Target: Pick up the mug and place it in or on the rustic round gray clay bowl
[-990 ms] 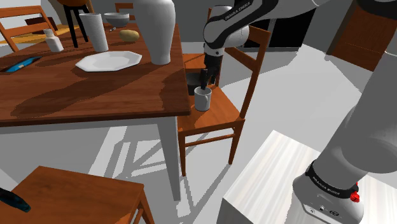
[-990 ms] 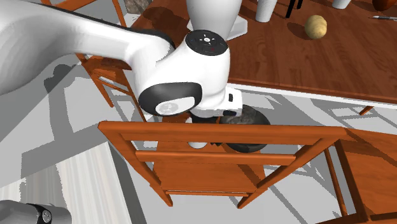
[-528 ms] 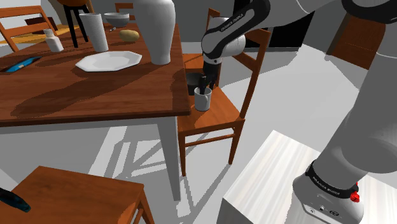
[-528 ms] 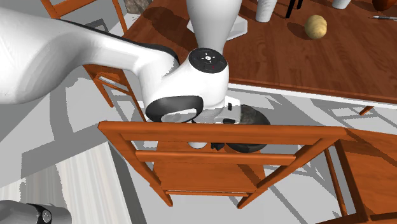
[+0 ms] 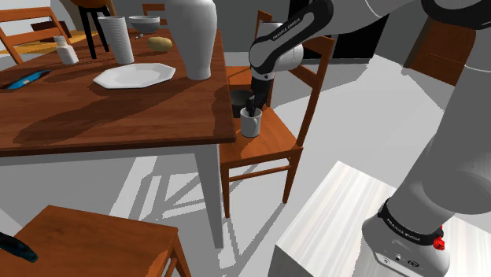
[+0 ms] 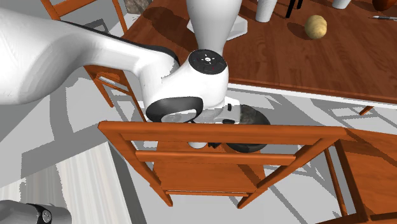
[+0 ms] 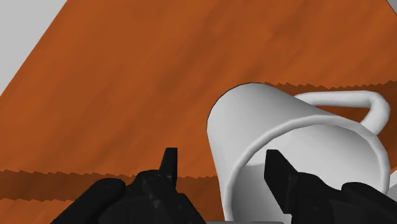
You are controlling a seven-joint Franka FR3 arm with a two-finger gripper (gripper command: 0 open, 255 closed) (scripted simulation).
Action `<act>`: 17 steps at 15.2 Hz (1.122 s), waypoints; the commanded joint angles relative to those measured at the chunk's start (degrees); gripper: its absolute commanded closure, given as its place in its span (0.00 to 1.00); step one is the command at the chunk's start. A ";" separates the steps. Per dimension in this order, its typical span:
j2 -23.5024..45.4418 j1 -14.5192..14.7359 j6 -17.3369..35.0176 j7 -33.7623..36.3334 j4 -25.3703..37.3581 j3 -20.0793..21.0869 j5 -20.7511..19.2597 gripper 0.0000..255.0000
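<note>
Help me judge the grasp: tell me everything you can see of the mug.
The mug is plain white and smooth-looking, with a round open mouth and one loop handle. It stands upright on the wooden chair seat, close to the dark bowl. The gripper straddles its wall at the rim, one finger inside the mouth and one outside, set apart and not yet clasping it.

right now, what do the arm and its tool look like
The arm is white with rounded links and dark joint bands. White lettering runs along the bands, and a small red mark sits by the lowest one. A dark round cap tops one joint. The tool is all black, with two narrow angular fingers.
</note>
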 commanded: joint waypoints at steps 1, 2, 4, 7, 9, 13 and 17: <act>0.00 0.00 0.00 0.00 0.00 0.00 0.00 1.00; 0.00 0.00 0.00 0.00 0.00 0.00 0.00 1.00; 0.00 0.00 0.00 0.00 0.00 0.00 0.00 1.00; 0.01 0.00 -0.01 0.00 0.01 0.00 0.00 1.00; 0.00 0.00 0.01 0.00 0.00 0.00 0.00 1.00; -1.62 0.04 -2.77 0.53 1.19 -0.11 -0.50 1.00; -3.07 0.06 -5.58 1.02 2.57 -0.20 -0.95 1.00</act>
